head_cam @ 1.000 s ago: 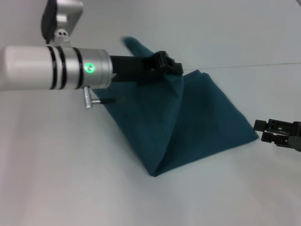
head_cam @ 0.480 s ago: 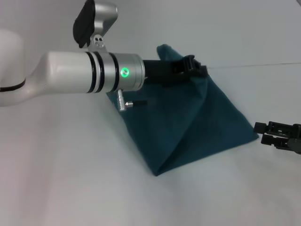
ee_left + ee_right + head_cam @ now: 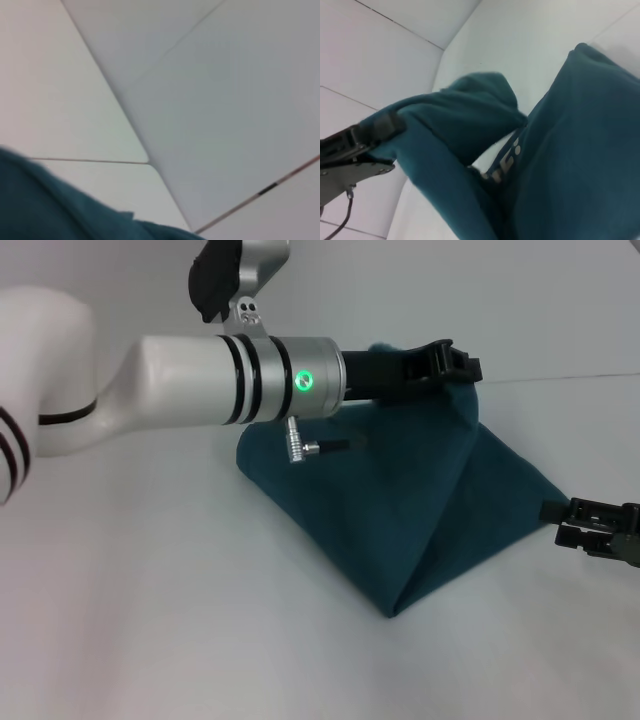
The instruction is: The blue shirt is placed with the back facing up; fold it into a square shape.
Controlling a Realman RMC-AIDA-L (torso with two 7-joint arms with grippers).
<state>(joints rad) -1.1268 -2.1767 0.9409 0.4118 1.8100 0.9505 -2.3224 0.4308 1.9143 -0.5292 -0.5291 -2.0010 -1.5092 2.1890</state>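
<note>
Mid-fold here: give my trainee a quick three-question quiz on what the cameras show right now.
1. True or false: the left end effector holds part of the dark teal-blue soft-fabric T-shirt lifted off the white table.
2. Where is the right end effector? A) low beside the T-shirt's right corner B) above the T-shirt C) out of view
3. Fill in: the right wrist view shows white ____ on the T-shirt.
Key: 1 true; 2 A; 3 lettering.

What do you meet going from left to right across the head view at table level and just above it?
Left arm's white and silver forearm → left gripper holding up a raised fold of the blue shirt → the shirt's low corner on the table → right gripper at the right edge.
</note>
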